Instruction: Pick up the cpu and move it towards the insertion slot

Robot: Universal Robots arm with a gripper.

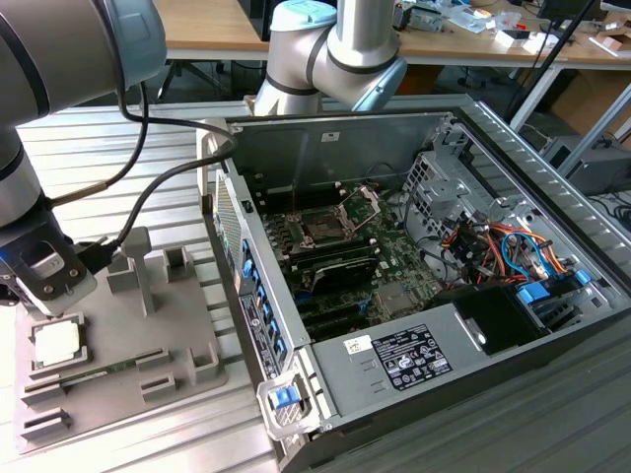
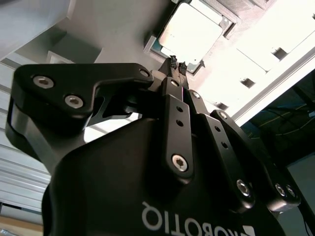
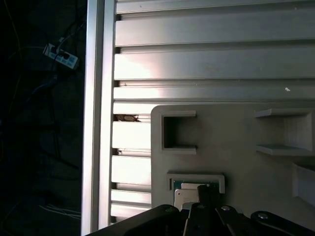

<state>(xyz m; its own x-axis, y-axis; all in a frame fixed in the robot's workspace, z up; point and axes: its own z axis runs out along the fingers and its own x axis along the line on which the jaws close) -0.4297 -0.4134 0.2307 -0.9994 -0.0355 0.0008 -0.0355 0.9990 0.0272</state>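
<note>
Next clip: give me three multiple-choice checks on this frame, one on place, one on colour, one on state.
1. Where is the chip? A) on the floor B) in a pocket of the tray C) held aloft
2. Tray colour? A) grey B) red C) green
3. The computer case is: A) closed B) open C) upside down
Answers: B, it lies in the tray below the gripper; A, plain grey all over; B, the board and socket are exposed.
</note>
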